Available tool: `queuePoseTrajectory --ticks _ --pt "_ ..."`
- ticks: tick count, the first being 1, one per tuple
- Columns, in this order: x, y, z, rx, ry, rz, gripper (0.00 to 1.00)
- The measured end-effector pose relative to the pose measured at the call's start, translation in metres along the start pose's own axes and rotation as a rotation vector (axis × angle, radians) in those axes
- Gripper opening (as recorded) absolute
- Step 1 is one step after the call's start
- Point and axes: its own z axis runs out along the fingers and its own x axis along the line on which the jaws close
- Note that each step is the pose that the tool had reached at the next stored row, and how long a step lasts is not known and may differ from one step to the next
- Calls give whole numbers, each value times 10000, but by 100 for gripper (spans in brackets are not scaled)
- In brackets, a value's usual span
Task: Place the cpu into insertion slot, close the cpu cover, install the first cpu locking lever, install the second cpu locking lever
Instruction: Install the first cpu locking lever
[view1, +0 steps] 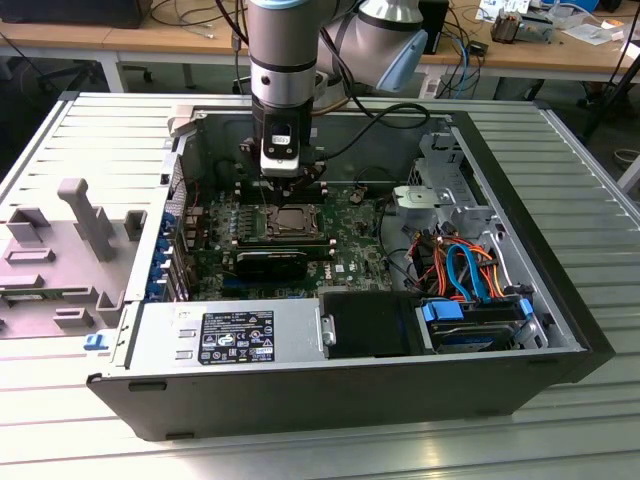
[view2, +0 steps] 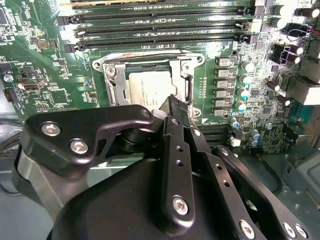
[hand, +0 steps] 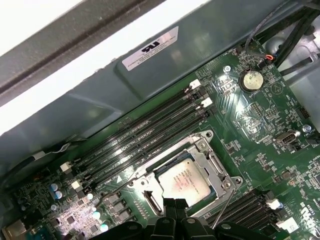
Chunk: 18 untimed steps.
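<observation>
At the middle of the green board (hand: 260, 125), cpu cover (hand: 216, 162) lowered to retain the cpu (hand: 182, 180); claw (hand: 174, 205), narrow and empty, hovers just above

In exterior view you find cpu (view1: 297, 216) left of centre, just above mid-frame. In first wrist view it lies flat in insertion slot (hand: 133, 184), dull silver top up. Over it lies cpu cover (hand: 214, 164), thin silver frame, chip showing through window. Thin wire lever (hand: 223, 209) beside frame; latched or not, unclear.
</observation>
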Motion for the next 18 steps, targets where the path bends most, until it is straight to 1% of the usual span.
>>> queuePoseTrajectory --ticks 18 --pt "0 0 0 4 -6 -367 11"
